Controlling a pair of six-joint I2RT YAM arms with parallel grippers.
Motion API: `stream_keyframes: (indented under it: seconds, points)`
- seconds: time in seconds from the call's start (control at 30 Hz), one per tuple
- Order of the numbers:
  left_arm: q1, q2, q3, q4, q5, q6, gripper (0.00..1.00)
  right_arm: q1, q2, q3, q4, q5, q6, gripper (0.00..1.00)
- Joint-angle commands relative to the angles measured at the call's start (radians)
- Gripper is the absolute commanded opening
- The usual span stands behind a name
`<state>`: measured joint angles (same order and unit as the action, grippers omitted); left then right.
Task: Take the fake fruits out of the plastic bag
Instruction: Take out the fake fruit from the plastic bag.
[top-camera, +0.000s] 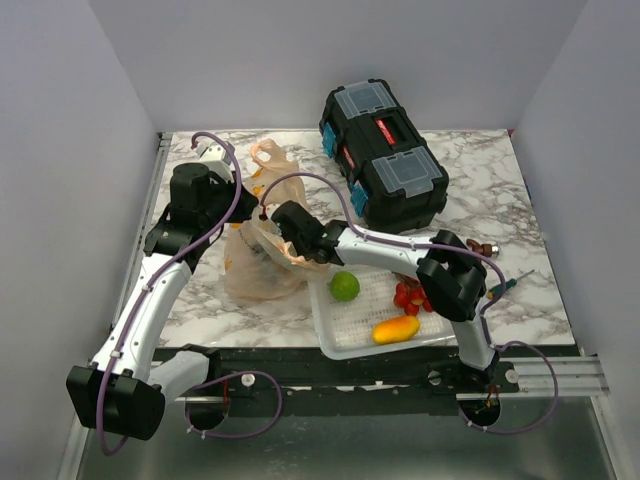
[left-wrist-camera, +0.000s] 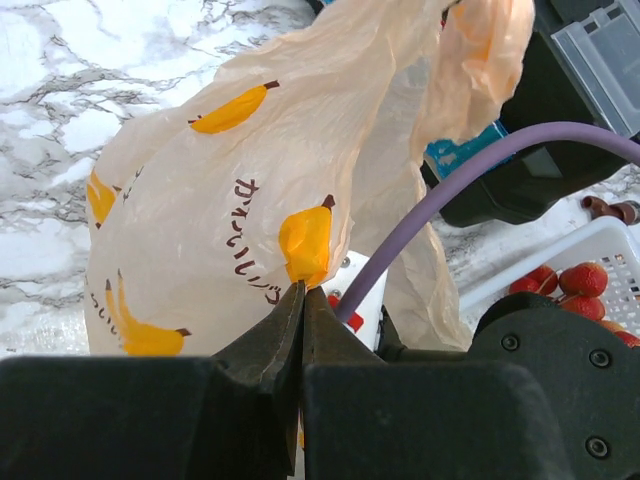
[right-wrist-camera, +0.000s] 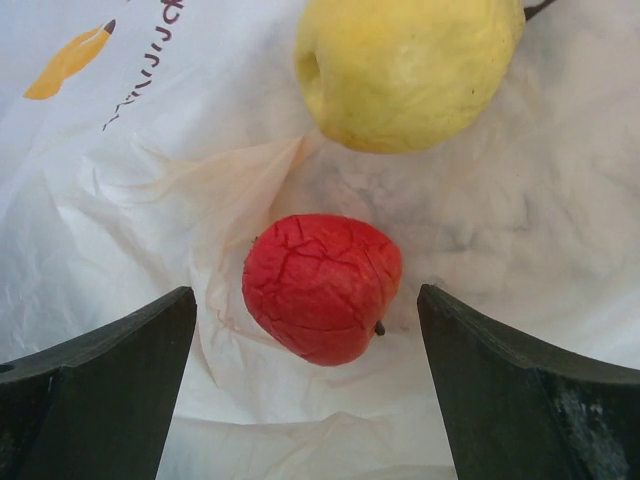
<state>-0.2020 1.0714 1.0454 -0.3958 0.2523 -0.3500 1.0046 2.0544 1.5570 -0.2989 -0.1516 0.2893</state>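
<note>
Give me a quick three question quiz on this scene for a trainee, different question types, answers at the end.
1. True or false: the left gripper is pinching the plastic bag.
2. Which fruit lies between the fingers of the open right gripper? A yellow fruit, B red round fruit, C orange fruit.
3. Fill in: the green ball lies in the white ____.
Key: 1 true; 2 B; 3 basket.

Marble tbl (top-camera: 500, 190): plastic bag (top-camera: 255, 275), blk toolbox (top-camera: 385, 150), white basket (top-camera: 368, 302).
</note>
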Motion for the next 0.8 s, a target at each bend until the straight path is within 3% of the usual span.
stream_keyframes:
  seconds: [0.0,0.53,0.77]
  points:
    - [0.006,-0.014,0.021,0.013,0.015,-0.003,0.0,0.012,-0.024,-0.004,0.033,-0.051,-0.042,0.94]
    - [0.007,-0.008,0.021,0.012,0.008,-0.003,0.0,0.061,0.124,0.072,-0.098,0.136,-0.078,0.92]
    - [0.007,-0.008,0.02,0.012,0.007,-0.001,0.0,0.062,0.111,0.099,-0.062,0.187,-0.052,0.64]
